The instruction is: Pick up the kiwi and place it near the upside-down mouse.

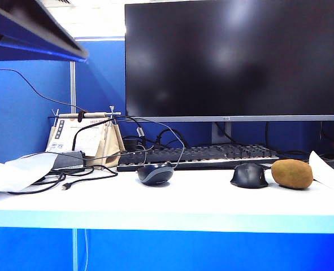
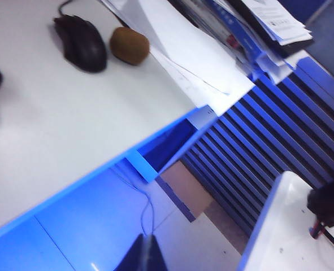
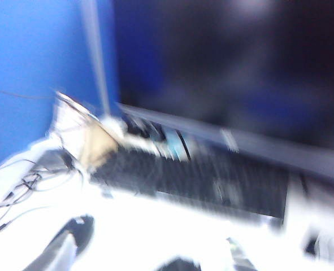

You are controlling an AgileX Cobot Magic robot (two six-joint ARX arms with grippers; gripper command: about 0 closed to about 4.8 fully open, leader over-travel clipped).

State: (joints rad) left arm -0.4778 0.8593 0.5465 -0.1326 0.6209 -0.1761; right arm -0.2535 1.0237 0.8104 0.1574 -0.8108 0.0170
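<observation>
Left gripper (image 2: 144, 255) shut, right gripper part open; go slow, drop over the kiwi (image 1: 291, 173) far right beside the black mouse (image 1: 249, 175), then carry left to the banded mouse (image 1: 155, 174).

The monitor (image 1: 229, 56) bezel (right edge, sideways) reads "HSD".

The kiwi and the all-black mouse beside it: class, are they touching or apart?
Apart. The left wrist view shows a strip of white desk between the kiwi and the all-black mouse. The exterior view is less clear.
</observation>
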